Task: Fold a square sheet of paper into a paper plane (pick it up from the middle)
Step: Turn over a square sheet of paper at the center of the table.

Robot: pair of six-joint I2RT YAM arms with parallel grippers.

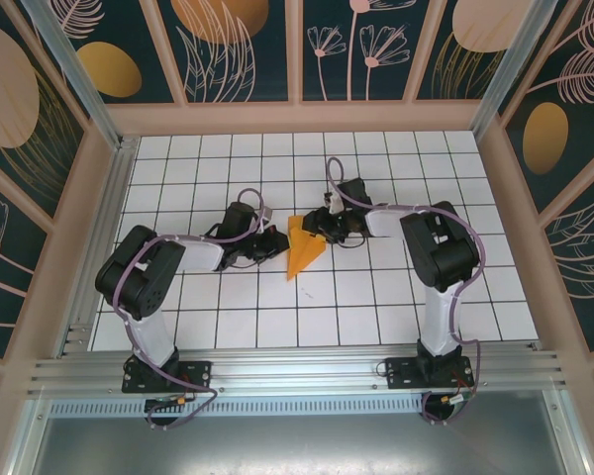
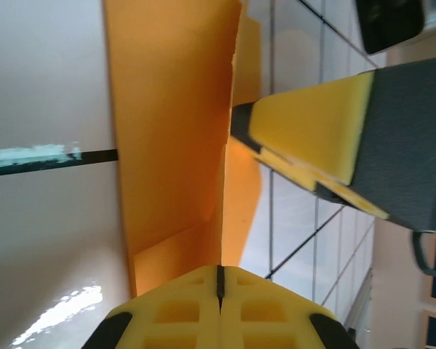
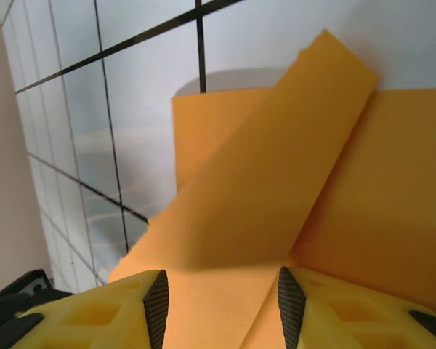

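Mid-fold: the thin orange paper sheet point(image 1: 304, 249), creased into a pointed wedge, lies between the 2 arms. The left gripper point(image 2: 219, 270), pads together, pinches its edge. The right gripper point(image 3: 219, 280) gapes around a raised flap point(image 3: 276, 160), which likely needs pressing flat next.

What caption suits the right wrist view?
Open right gripper straddles the thin orange paper sheet, folded diagonally over itself.

You have plain orange paper point(image 1: 303, 249) on a white table point(image 1: 228, 317) gridded with black lines. Your pads point(image 3: 80, 320) are yellow, edged black. Arms point(image 1: 153, 332) are black and white, cables point(image 1: 329, 173) purple; walls point(image 1: 69, 59) dark teal with peach leaves and flowers.
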